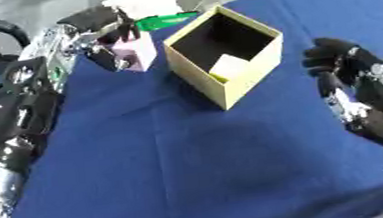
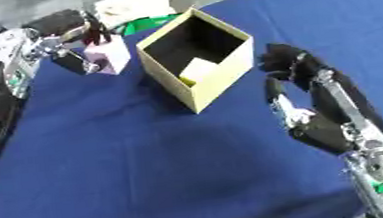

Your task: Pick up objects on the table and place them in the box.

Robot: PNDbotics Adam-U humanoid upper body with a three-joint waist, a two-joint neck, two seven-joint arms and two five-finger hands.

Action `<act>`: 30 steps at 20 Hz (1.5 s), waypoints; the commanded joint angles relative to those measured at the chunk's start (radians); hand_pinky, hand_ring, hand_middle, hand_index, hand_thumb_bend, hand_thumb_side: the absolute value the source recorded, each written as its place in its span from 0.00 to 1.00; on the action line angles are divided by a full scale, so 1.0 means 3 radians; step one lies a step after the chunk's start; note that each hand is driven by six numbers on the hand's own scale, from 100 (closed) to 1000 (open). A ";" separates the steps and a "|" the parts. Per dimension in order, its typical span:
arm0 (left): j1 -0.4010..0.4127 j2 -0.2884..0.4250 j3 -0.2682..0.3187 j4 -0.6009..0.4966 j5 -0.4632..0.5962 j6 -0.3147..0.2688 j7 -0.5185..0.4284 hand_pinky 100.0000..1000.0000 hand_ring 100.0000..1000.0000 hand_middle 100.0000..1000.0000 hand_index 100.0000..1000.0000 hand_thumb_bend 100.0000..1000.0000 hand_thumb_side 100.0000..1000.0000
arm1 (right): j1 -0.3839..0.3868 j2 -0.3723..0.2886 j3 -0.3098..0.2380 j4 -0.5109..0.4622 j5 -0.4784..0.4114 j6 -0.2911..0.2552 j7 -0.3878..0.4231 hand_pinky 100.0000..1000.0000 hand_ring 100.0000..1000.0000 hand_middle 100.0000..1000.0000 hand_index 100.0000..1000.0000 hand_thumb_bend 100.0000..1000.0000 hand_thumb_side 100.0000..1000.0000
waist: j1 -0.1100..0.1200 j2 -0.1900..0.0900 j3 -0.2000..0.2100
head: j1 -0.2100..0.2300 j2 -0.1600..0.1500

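An open tan cardboard box (image 1: 228, 85) stands on the blue table, with a pale yellow block (image 1: 229, 68) lying inside it. Just left of the box, my left hand (image 1: 104, 31) is curled round a pink block (image 1: 137, 55), fingers over its top and thumb along its near side. Whether the block rests on the cloth or hangs just above it I cannot tell. My right hand (image 2: 292, 68) hovers to the right of the box with relaxed fingers and holds nothing.
A green object (image 1: 165, 20) and a white crumpled thing (image 1: 145, 0) lie at the table's far edge behind the box. The blue cloth (image 1: 192, 171) stretches bare toward me. The table edge runs along the top left.
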 commanded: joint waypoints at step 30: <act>-0.0286 -0.0631 -0.0329 -0.0247 -0.0029 -0.0327 -0.0121 0.77 0.72 0.59 0.78 0.43 0.01 | -0.0070 0.0005 0.0039 -0.0073 -0.0048 0.0005 0.0062 0.76 0.79 0.77 0.91 0.00 0.48 | -0.0067 -0.0031 -0.0152 | 0.0112 -0.0048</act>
